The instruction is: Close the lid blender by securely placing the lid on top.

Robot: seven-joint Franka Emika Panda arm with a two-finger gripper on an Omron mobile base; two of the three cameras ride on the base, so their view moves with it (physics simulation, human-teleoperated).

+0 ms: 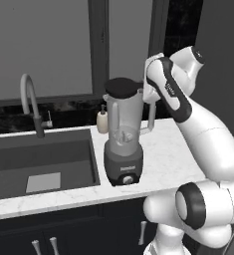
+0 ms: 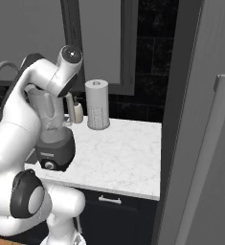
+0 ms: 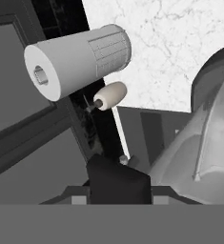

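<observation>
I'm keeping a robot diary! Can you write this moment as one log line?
lid: held just above blender jar | gripper: beside jar top, holding lid | blender: on counter by sink

White glossy arm (image 1: 208, 134), rounded bulbous links. Dark grey joint discs at shoulder and elbow, dark cap on upper joint. Black band with small pale lettering along forearm link. Dark gripper fingertips.

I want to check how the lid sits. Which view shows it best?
The left base view: the lid is held unobstructed over the blender jar's mouth. In the right base view the arm covers the jar top; the hand view shows jar wall.
</observation>
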